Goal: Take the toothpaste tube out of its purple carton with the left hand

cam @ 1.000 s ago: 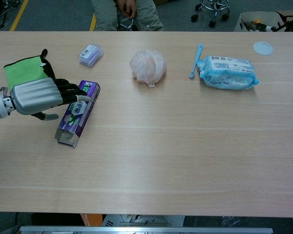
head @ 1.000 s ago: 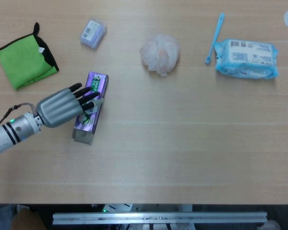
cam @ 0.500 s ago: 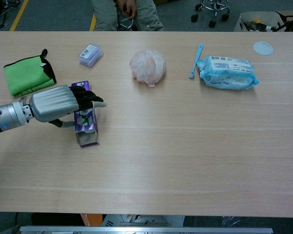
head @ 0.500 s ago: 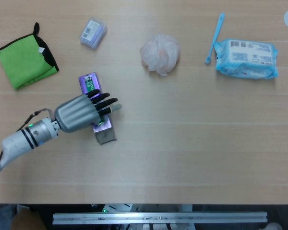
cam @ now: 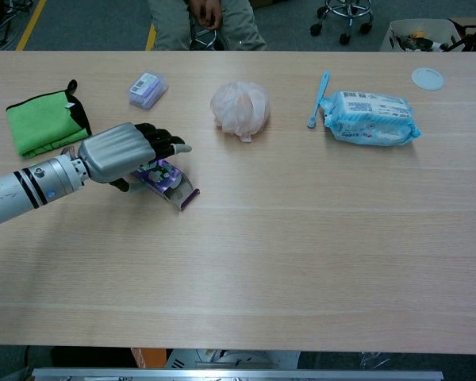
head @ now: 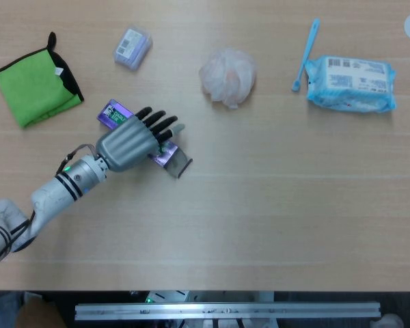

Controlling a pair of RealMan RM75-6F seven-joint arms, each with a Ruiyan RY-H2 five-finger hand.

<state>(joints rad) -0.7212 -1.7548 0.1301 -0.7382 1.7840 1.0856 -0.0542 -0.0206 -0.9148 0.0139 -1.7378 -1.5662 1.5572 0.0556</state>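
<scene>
A green cloth (head: 35, 81) with black trim lies at the table's far left. Near it sits a small lilac box (head: 132, 47). A pale mesh sponge (head: 227, 76) rests mid-table. Further right, a blue toothbrush (head: 305, 53) lies just beside a blue wipes pack (head: 350, 83). A white lid (cam: 428, 78) sits at the far corner.

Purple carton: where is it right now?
The purple carton lies flat on the table's left side in the head view, under the left hand, right of the green cloth.
</scene>
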